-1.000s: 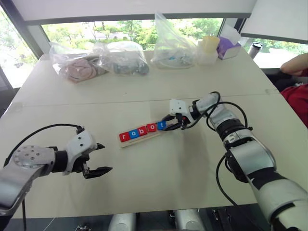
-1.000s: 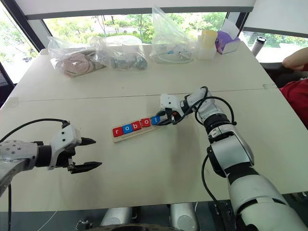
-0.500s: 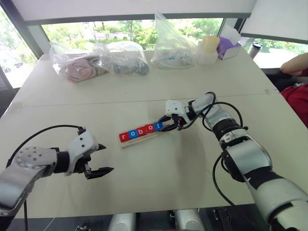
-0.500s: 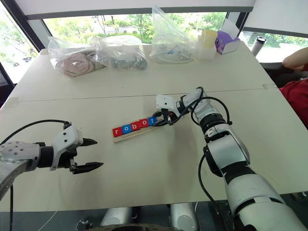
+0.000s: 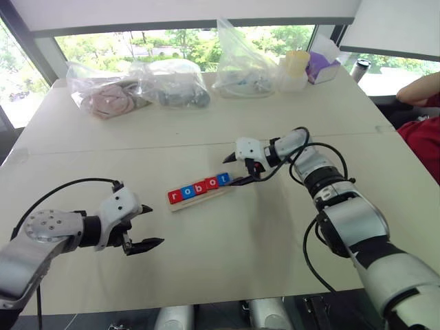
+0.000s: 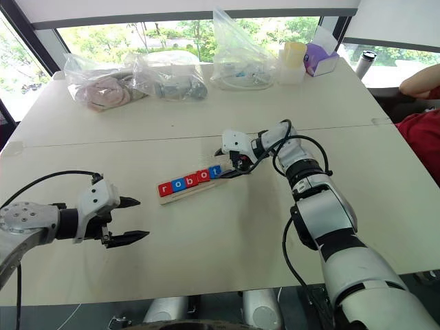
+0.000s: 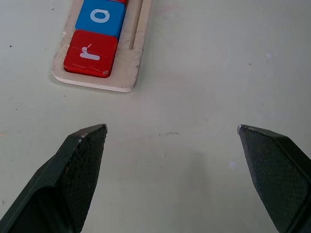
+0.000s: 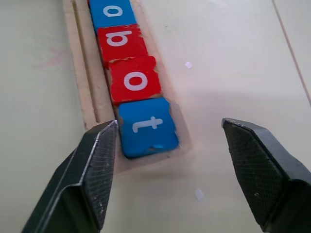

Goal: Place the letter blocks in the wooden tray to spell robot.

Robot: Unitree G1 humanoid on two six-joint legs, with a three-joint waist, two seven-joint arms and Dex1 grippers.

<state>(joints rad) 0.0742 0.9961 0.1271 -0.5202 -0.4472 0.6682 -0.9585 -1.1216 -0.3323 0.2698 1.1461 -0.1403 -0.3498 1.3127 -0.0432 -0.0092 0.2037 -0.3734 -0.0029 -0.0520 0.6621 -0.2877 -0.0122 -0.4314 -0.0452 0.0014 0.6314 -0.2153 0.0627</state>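
Right gripper (image 8: 165, 141) just let go of blue t block (image 8: 147, 127), jaws now spread. Five letter blocks (image 5: 199, 187) sit in wooden tray (image 5: 199, 199), mid-table, spelling robot. Left gripper (image 7: 172, 141) wide open, empty. Task looks done.

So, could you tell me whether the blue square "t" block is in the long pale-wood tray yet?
Yes, in. The blue "t" block lies flat at the tray's end beside the red "o" block.
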